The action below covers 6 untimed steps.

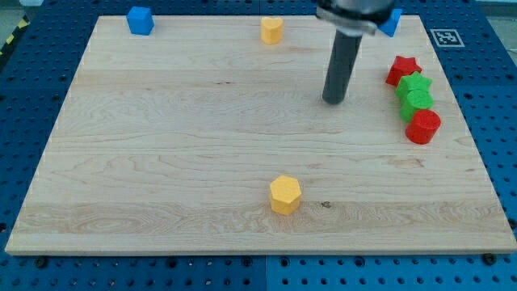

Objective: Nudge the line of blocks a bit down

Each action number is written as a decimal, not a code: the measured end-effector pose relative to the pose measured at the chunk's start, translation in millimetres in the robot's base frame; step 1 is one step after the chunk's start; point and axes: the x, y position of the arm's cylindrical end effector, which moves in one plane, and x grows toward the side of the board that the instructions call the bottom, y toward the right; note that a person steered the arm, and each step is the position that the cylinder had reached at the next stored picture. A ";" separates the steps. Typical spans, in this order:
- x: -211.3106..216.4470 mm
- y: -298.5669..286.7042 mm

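The wooden worktop (186,162) is carrying eight blocks. A blue cube (140,20), a yellow block (272,30) and a blue block (392,22) are sitting along the view's top edge, and a yellow hexagonal block (285,195) is lying near the bottom. At the view's right, a red star (401,70), a green star (415,84), a green block (418,102) and a red block (422,126) are forming a touching line.

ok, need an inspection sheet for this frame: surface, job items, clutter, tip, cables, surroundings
Surface: pale wooden board, flat, no damage seen.
Job's things: line of four touching blocks at the view's right edge, top to bottom: red star block, green star block, green rounded block, red rounded block.
Clutter: blue cube top left; small yellow block top centre; yellow hexagonal block bottom centre; blue block top right, partly hidden by the arm.
Grippers: none; my tip is left of the line, level with the green blocks, not touching.
Cables: nothing seen.
Surroundings: blue perforated table; square printed marker top right.
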 end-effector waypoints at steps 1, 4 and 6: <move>-31.9 17.0; -93.6 71.5; -54.2 138.8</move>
